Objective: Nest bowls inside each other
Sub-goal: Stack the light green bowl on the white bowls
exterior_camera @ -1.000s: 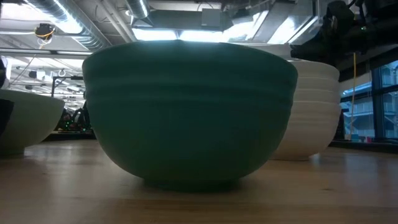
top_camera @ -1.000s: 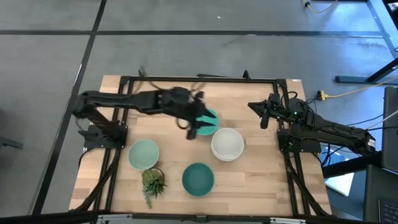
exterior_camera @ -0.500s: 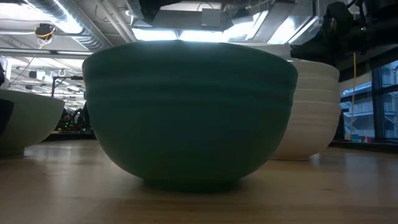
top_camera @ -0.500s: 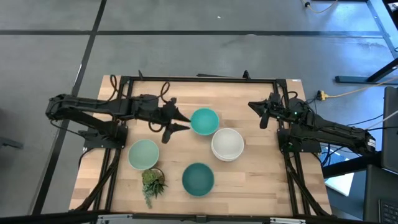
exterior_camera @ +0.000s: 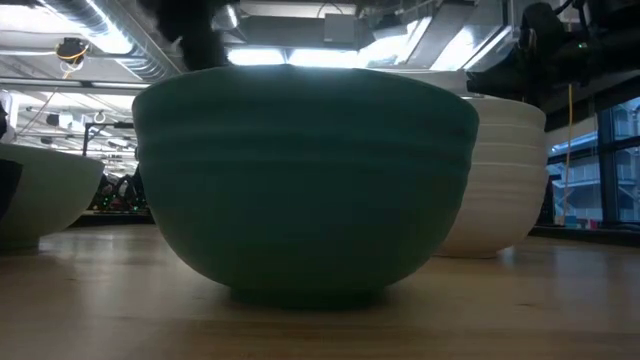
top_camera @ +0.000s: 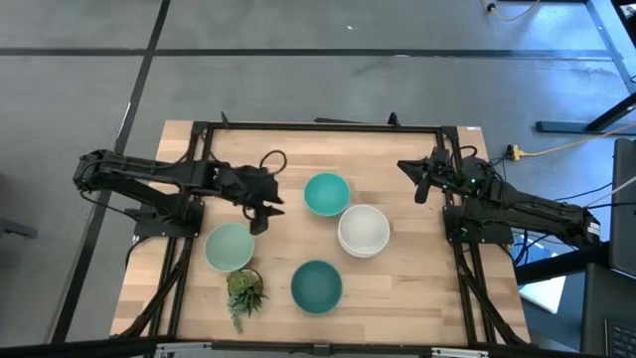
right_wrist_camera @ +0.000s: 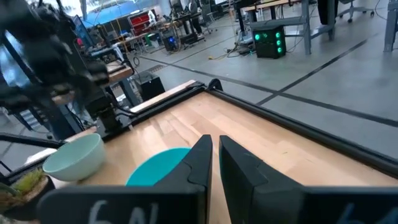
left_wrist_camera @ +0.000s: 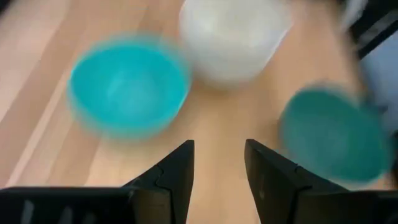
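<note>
Four bowls, or stacks of them, stand on their bases on the wooden table. In the high view a bright teal bowl (top_camera: 326, 194) touches or nearly touches a white bowl stack (top_camera: 364, 230). A dark teal bowl (top_camera: 317, 285) stands nearer, and a pale mint bowl (top_camera: 230, 247) stands to the left. My left gripper (top_camera: 260, 213) is open and empty, between the mint and bright teal bowls. Its wrist view shows the bright teal bowl (left_wrist_camera: 127, 84), the white stack (left_wrist_camera: 233, 34) and the dark teal bowl (left_wrist_camera: 333, 134) ahead of the gripper (left_wrist_camera: 218, 163). My right gripper (top_camera: 420, 187) waits shut near the right edge.
A small potted plant (top_camera: 243, 291) stands just near of the mint bowl. A black frame (top_camera: 318, 126) runs around the table edges. Bare wood lies along the far side and in the near right corner. In the low view the dark teal bowl (exterior_camera: 305, 180) fills most of the picture.
My left gripper has drawn back from the bright teal bowl, moving toward the table's left edge and a little toward the near edge. It now stands just far of the mint bowl. The bright teal bowl has stayed on the table beside the white stack.
</note>
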Robot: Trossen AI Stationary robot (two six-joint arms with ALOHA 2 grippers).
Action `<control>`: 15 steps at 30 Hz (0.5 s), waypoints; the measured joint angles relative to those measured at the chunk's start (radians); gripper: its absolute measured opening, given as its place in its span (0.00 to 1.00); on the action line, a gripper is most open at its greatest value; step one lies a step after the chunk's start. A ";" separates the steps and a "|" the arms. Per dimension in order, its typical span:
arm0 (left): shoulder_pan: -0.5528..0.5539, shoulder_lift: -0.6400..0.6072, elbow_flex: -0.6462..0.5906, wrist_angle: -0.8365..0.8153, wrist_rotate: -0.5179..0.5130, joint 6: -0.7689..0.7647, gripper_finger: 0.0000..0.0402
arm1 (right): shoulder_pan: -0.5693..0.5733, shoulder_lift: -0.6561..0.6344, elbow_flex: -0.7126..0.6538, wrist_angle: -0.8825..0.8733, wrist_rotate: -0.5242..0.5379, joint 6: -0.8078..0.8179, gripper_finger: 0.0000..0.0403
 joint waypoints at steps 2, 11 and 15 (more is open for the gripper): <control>0.000 0.000 0.000 -0.135 -0.044 -0.004 0.34 | 0.000 0.000 0.000 0.000 0.000 0.003 0.08; -0.036 0.000 0.000 -0.486 0.054 -0.102 0.34 | 0.000 0.000 0.000 -0.001 0.000 0.001 0.08; -0.067 0.000 0.000 -0.538 0.052 -0.135 0.34 | 0.000 0.000 0.000 -0.001 0.000 -0.001 0.08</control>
